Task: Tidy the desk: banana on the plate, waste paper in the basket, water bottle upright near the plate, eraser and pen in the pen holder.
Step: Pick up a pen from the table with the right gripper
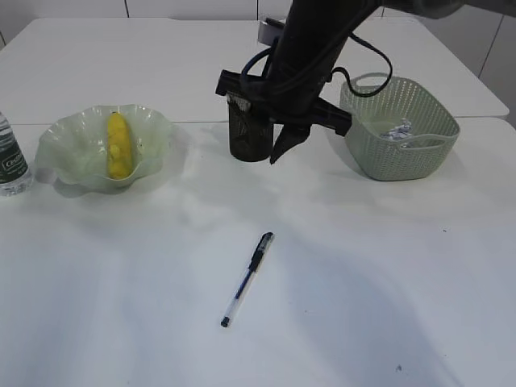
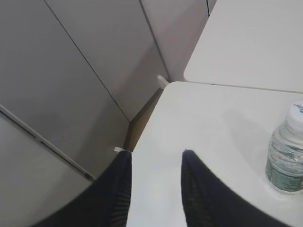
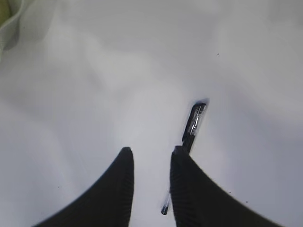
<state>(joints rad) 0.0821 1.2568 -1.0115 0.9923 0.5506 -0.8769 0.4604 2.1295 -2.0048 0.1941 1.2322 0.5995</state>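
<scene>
The banana (image 1: 118, 145) lies in the pale green plate (image 1: 157, 133) at the left. The water bottle (image 1: 10, 161) stands upright beside the plate, also seen as the bottle (image 2: 286, 151) in the left wrist view. White waste paper (image 1: 397, 129) sits inside the basket (image 1: 399, 157). The pen (image 1: 248, 279) lies flat on the desk (image 1: 387, 282). My right gripper (image 1: 282, 149) hangs open and empty in front of the black pen holder (image 1: 246, 137). In the right wrist view that gripper (image 3: 151, 149) is above the pen (image 3: 195, 124). My left gripper (image 2: 156, 152) is open and empty over the desk's corner. The eraser is out of view.
A second white table (image 1: 145, 56) adjoins the far edge of the desk. In the left wrist view the desk's corner edge (image 2: 163, 87) drops off toward grey wall panels. The right arm's cables (image 1: 363, 68) hang near the basket.
</scene>
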